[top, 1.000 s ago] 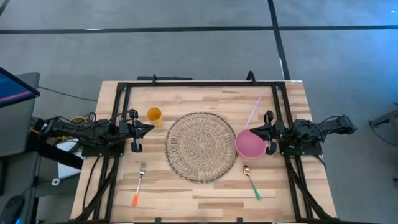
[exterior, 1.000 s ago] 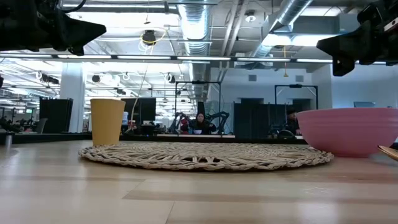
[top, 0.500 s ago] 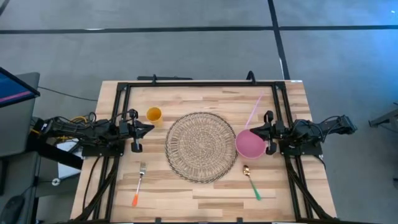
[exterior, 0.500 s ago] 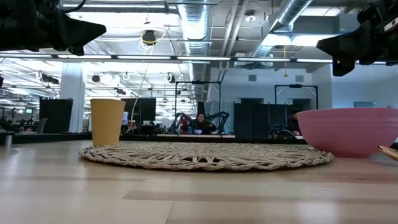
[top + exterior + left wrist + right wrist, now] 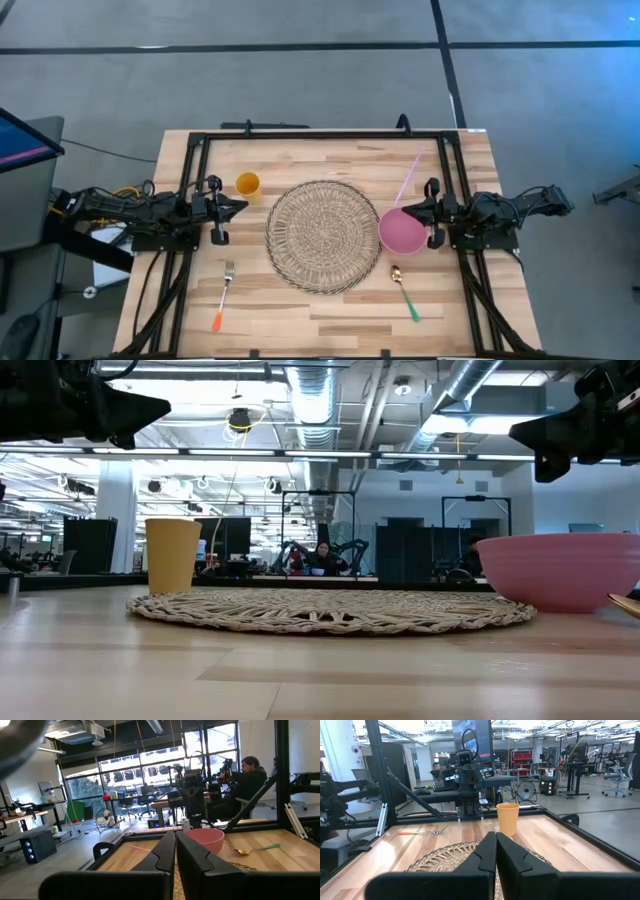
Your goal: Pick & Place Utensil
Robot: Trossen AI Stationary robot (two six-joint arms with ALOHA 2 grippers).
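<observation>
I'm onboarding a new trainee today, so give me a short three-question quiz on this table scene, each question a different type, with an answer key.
1. True or false: the fork with the orange handle lies on the round woven placemat.
2. Multiple choice: the gold spoon with the green handle lies nearest which thing? A) small yellow cup B) pink bowl C) pink straw
3. Fill in: both the left gripper and right gripper have their fingers ____.

Key: 1 false, it lies on the bare wooden table; 2 B; 3 shut.

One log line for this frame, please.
left gripper shut, idle | right gripper shut, idle | fork, spoon untouched on table
</observation>
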